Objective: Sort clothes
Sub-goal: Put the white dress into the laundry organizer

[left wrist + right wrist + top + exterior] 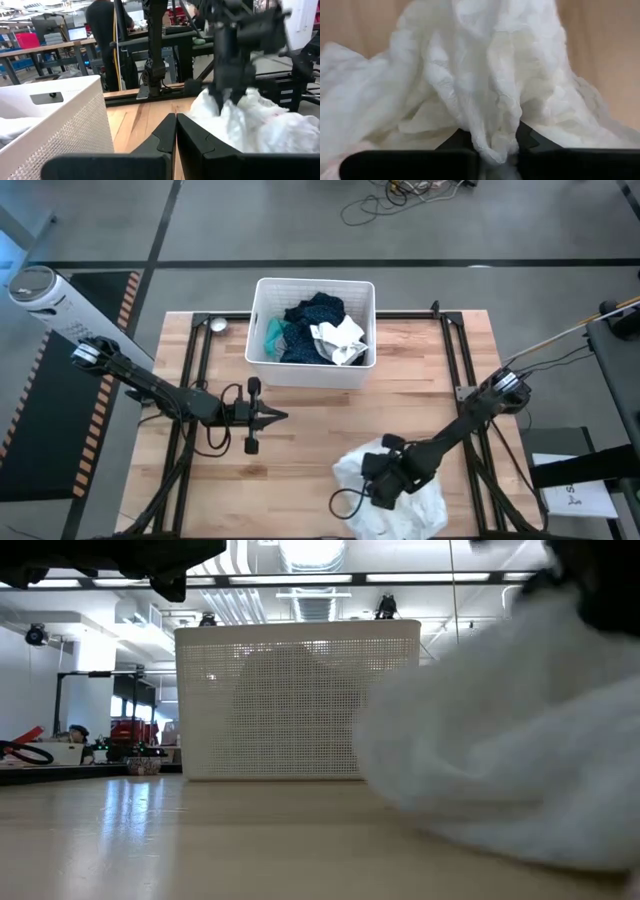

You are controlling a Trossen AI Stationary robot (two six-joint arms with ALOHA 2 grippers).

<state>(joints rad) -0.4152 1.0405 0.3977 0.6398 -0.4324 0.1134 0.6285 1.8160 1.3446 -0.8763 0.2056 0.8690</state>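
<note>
Here the right gripper (495,150) is pinching a raised fold of the large, crumpled white fabric garment (395,492) lying directly beneath it. The cloth is looking light, limp and easily bunched, best taken by such a ridge. One white piece is lying out; several more clothes are filling the white perforated plastic basket (262,320) beyond. The left gripper (280,416) is waiting closed.
</note>
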